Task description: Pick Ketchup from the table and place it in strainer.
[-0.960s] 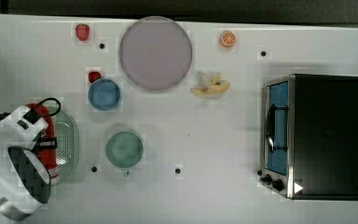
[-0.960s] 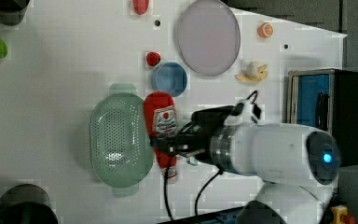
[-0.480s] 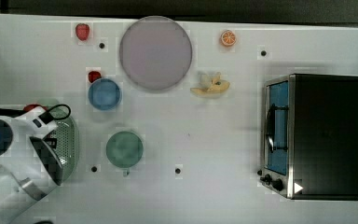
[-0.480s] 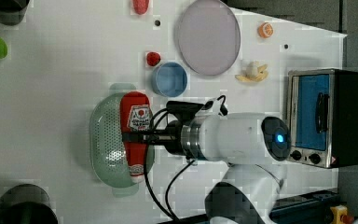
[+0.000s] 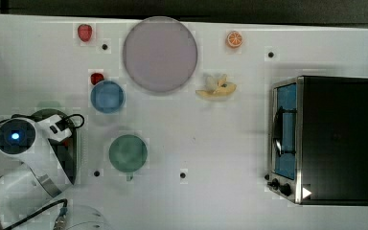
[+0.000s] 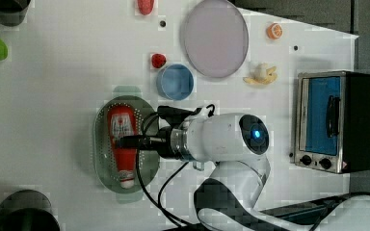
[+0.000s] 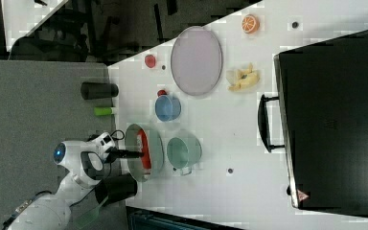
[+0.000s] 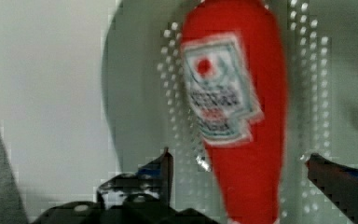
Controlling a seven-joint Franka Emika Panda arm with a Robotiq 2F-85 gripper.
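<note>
Ketchup (image 6: 123, 144): lying flat inside the strainer (image 6: 101, 154), white label up, print unreadable.
Claw (image 8: 237, 163): spread wide, released, fingers either side of the bottle.
Blue bowl (image 6: 175, 82): near the strainer.

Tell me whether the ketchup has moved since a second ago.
Yes. In the left view the Ketchup has gone toward the left view's left, away from the blue bowl, and now lies inside the strainer.
</note>
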